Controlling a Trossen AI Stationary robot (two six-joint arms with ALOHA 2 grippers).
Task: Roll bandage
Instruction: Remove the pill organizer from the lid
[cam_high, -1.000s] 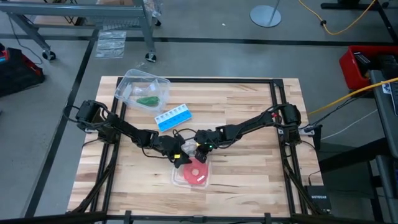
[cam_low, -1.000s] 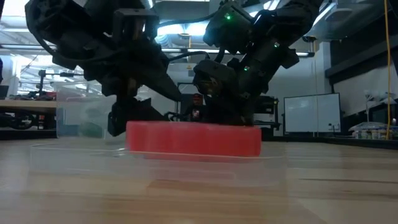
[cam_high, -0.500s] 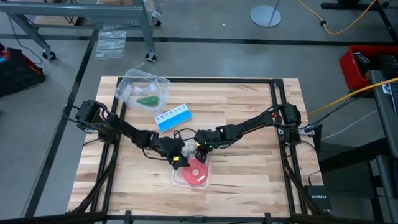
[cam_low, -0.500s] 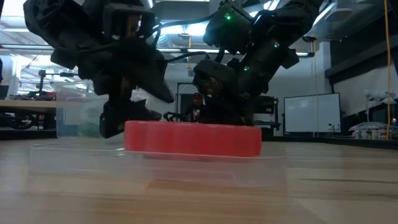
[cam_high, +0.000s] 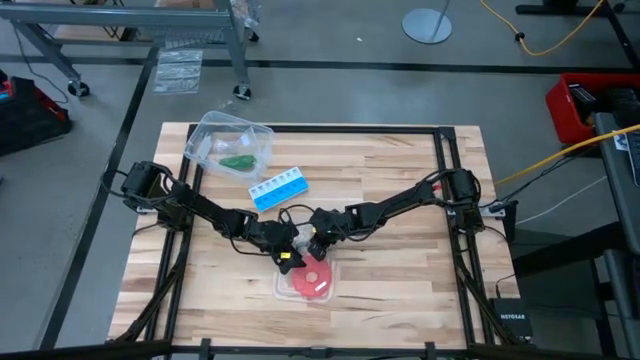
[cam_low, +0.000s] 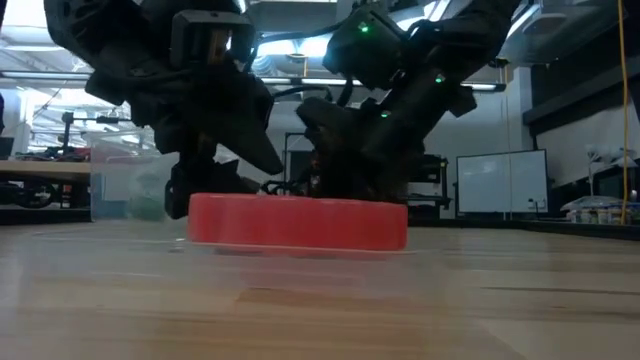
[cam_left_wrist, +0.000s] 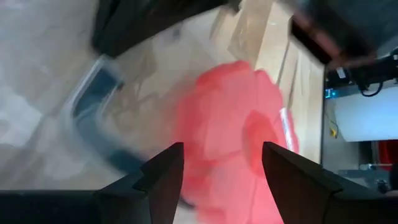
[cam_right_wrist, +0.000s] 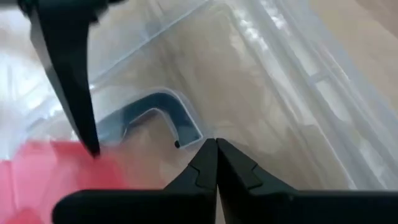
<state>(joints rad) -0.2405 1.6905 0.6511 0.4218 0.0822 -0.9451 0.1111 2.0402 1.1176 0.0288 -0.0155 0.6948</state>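
The dark green bandage (cam_high: 238, 161) lies as a small bundle inside a clear tub (cam_high: 212, 131) at the table's far left, and no gripper is near it. A red round disc (cam_high: 312, 278) lies on a clear flat lid (cam_high: 288, 291) near the table's middle. My left gripper (cam_high: 289, 258) is open at the disc's left far edge. In the left wrist view (cam_left_wrist: 221, 149) the disc (cam_left_wrist: 236, 124) shows between and beyond its fingers. My right gripper (cam_high: 318, 249) is shut at the disc's far edge, down on the lid (cam_right_wrist: 273, 74). My right gripper comes slanting down from the table's far right, and its shut fingertips (cam_right_wrist: 211, 155) lie against the clear lid beside the red disc (cam_right_wrist: 37, 174). Whether a thin rim of the lid is caught between them, I cannot tell. The lid lies on the table.
A blue-and-white pill box (cam_high: 279, 188) lies between the tub and the grippers. Both arms cross the table's middle and meet over the lid. Bare wood shows toward the near edge and the far right.
The red disc has slid a little toward the table's left on its clear lid. My right gripper has gone a little toward the left and near edge with it. My left gripper has stayed open at the disc's left end.
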